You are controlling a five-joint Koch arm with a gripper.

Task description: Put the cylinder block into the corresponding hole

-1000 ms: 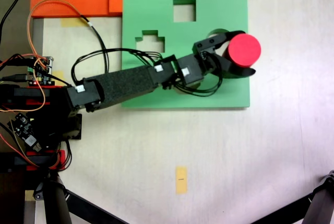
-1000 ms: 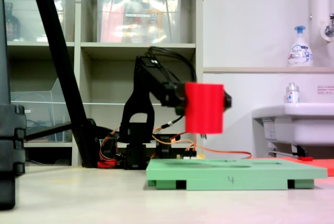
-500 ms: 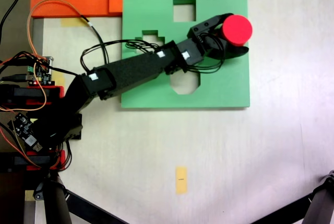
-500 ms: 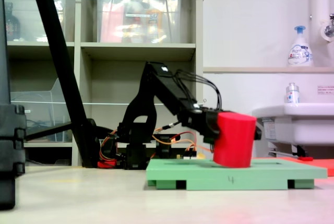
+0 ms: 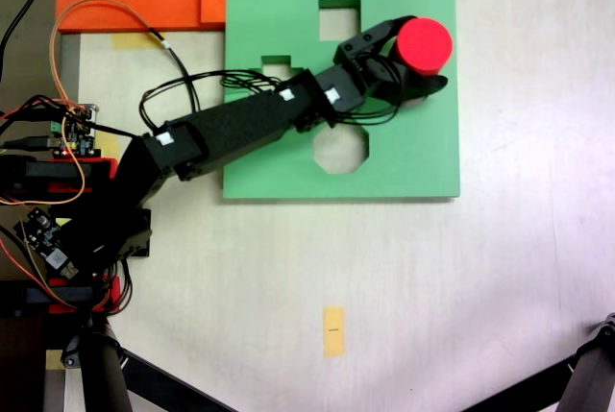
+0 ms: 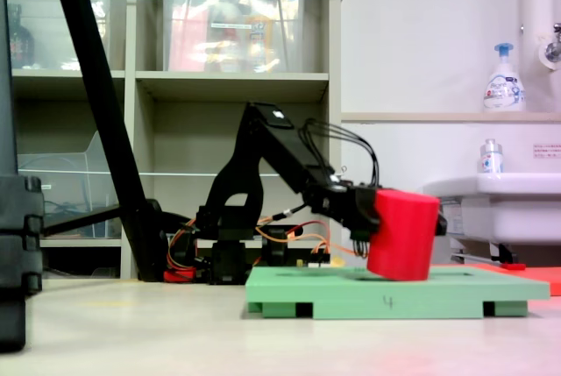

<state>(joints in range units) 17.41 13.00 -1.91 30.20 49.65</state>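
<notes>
- Between the jaws [image 5: 415,47] sat the cylinder block [image 5: 424,42], clamped on both sides; the jaws were closed only as far as its width.
- Seen in the second exterior view, the cylinder block [image 6: 402,234] was tilted, its top leaning toward the second exterior view's right, its lower edge at or touching the green foam board [image 6: 394,292]; actual contact could not be confirmed.
- Directly below the jaws, the corresponding hole was hidden by the block and arm in the first exterior view; whether the block had entered it could not be told.
- Beside the jaws, toward the first exterior view's left, the square cutout [image 5: 338,17] lay open; the octagonal cutout [image 5: 341,149] lay further down, also unoccupied.
- The board [image 5: 413,143] rested flat on the bench [image 5: 461,287].
</notes>
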